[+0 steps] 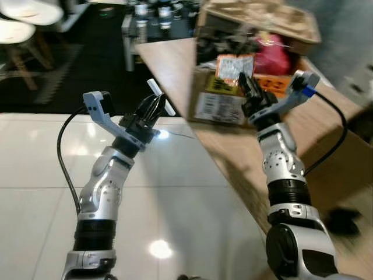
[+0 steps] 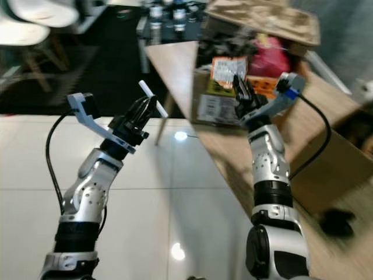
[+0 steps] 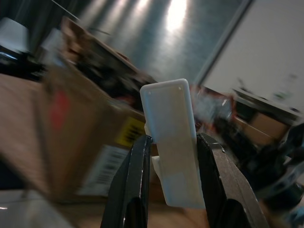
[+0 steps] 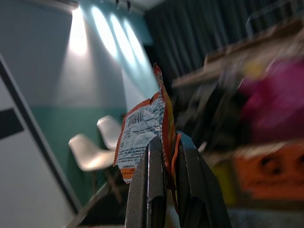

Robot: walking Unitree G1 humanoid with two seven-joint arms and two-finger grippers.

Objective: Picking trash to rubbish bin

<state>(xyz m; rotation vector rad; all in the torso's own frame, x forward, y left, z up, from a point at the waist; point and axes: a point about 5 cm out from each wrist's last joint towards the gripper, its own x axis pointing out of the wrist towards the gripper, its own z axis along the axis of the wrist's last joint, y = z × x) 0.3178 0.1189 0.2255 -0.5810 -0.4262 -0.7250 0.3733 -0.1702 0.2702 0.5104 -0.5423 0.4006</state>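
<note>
trash is already in both grippers: the right gripper [image 1: 245, 81] pinches an orange and white wrapper [image 4: 145, 135] between nearly closed jaws, raised in front of the box [image 1: 218, 105]; the left gripper [image 1: 156, 107] clamps a flat white plastic piece [image 3: 173, 142] between its fingers [image 3: 135, 190], held up over the floor [image 1: 35, 157] just beside the table [image 1: 233, 151] edge. no proper bin can be made out; the open cardboard box on the table, stuffed with packets and something pink, looks like the likeliest drop spot, though that is a guess. to do the carry well, i'd keep both grips firm, bring each arm over the box mouth and only then let go, one at a time, so nothing slides off the edge. the box flap [image 1: 262, 17] overhangs the opening and could catch a gripper. white chairs [image 1: 17, 29] stand well off across a dark floor patch, with blurred robot arms behind. a dark small thing [image 1: 344, 220] lies on the table near the right arm's cable [image 1: 332, 146].
</note>
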